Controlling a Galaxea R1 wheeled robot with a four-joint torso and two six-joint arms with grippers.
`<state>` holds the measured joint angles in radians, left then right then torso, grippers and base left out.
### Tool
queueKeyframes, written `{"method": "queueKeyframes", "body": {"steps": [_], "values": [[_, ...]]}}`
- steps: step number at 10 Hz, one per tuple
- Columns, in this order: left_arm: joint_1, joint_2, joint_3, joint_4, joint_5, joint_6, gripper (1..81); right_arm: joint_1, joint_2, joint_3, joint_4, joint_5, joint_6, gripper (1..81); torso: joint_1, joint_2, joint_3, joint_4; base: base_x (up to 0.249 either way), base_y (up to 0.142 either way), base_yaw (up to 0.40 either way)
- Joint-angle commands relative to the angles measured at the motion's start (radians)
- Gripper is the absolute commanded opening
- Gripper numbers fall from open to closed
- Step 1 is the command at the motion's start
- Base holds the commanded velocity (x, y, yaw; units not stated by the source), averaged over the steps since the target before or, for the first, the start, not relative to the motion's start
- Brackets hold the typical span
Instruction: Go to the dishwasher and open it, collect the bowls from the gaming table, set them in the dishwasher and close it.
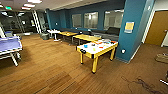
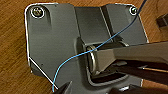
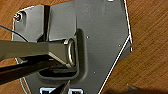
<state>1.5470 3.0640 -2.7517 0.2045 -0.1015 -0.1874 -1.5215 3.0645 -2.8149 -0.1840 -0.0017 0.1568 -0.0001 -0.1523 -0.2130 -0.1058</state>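
Note:
The gaming table (image 1: 88, 52), with a white top, a yellow rim and yellow legs, stands in the middle of the room ahead of me in the head view. On its top lie several small coloured bowls, among them a blue one (image 1: 85, 46) and a red-orange one (image 1: 101, 46). The dishwasher is out of view. Both wrist views look down past the robot's dark plate at the wooden floor (image 2: 12, 50), and they do not let me read either gripper's state.
A blue table-tennis table (image 1: 10, 45) stands at the left. Wooden-topped tables (image 1: 86, 37) and a small white table (image 1: 53, 31) stand behind the gaming table. A teal pillar (image 1: 132, 30) rises just right of it, with a brown door (image 1: 158, 27) beyond.

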Motion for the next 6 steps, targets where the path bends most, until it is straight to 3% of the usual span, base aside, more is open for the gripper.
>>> {"method": "queueKeyframes", "body": {"steps": [1,6], "values": [[-0.038,0.001,0.003,-0.005,0.049,0.000,81.1,0.043,0.003,0.000,-0.003,-0.055,-0.002,81.1,0.000,0.000,0.000,0.000,0.094,0.000,0.000],[-0.038,0.004,0.003,-0.002,0.049,0.000,81.1,0.045,0.004,0.002,-0.003,-0.055,-0.002,81.1,0.000,-0.001,0.000,0.000,0.116,0.000,0.000]]}}
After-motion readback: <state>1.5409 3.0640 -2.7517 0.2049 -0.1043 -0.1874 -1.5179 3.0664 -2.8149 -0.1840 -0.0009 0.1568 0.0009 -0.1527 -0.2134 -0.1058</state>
